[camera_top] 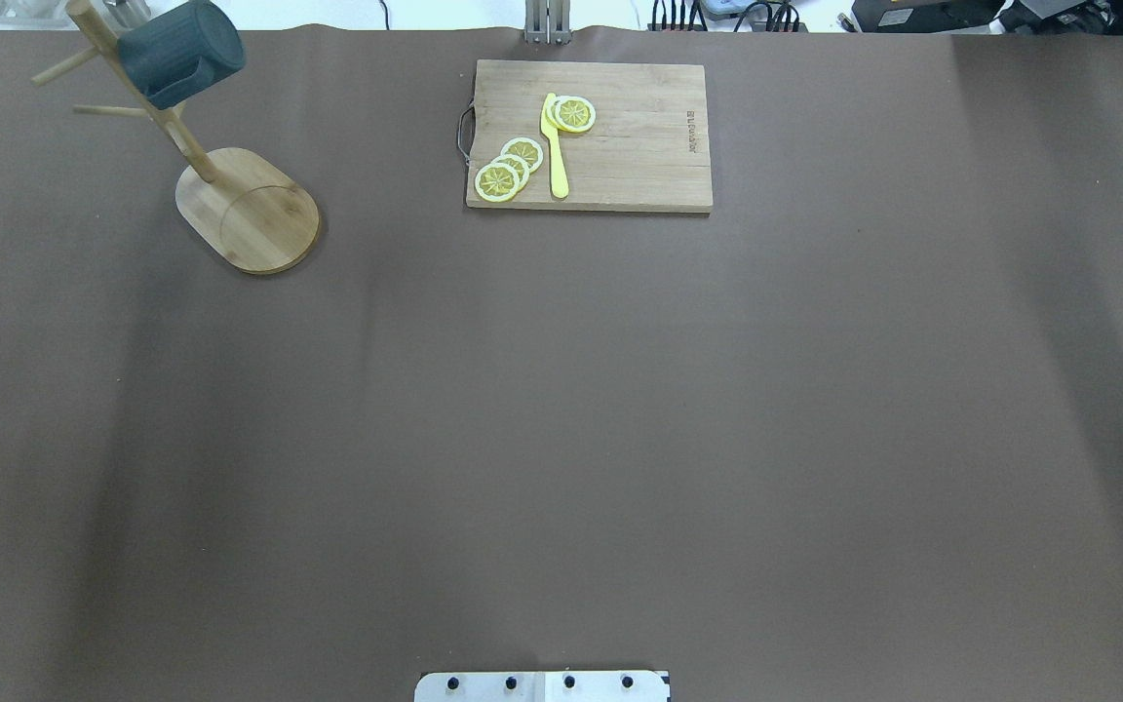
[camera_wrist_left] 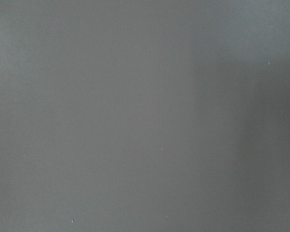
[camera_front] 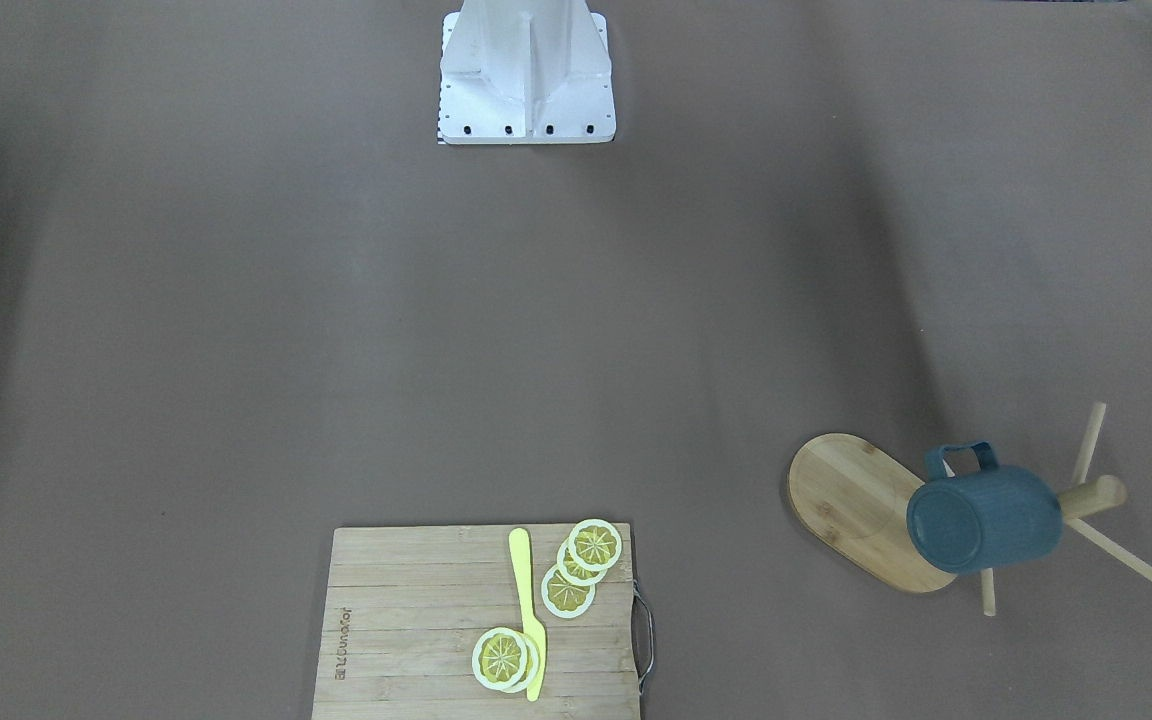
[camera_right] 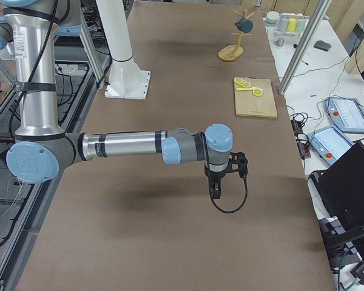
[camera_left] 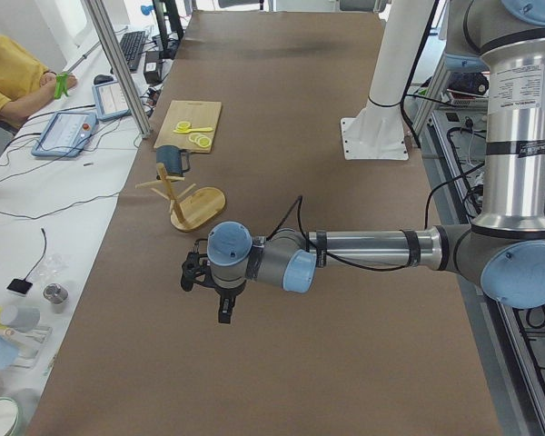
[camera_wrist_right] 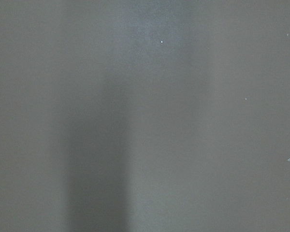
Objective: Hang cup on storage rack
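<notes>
The dark blue-teal cup (camera_front: 986, 520) hangs by its handle on a peg of the bamboo storage rack (camera_front: 851, 495), bottom facing outward. It also shows in the overhead view, cup (camera_top: 181, 54) on rack (camera_top: 250, 210), at the far left corner. My left gripper (camera_left: 225, 313) shows only in the exterior left view, above bare table, well short of the rack (camera_left: 200, 209). My right gripper (camera_right: 215, 193) shows only in the exterior right view, far from the cup (camera_right: 244, 25). I cannot tell whether either is open or shut. Both wrist views show only brown table cover.
A rectangular cutting board (camera_top: 639, 136) with lemon slices (camera_top: 513, 166) and a yellow knife (camera_top: 555, 146) lies at the far middle edge. The white robot base (camera_front: 526, 70) stands at the near edge. A person (camera_left: 9, 68) sits at a side desk beyond the table.
</notes>
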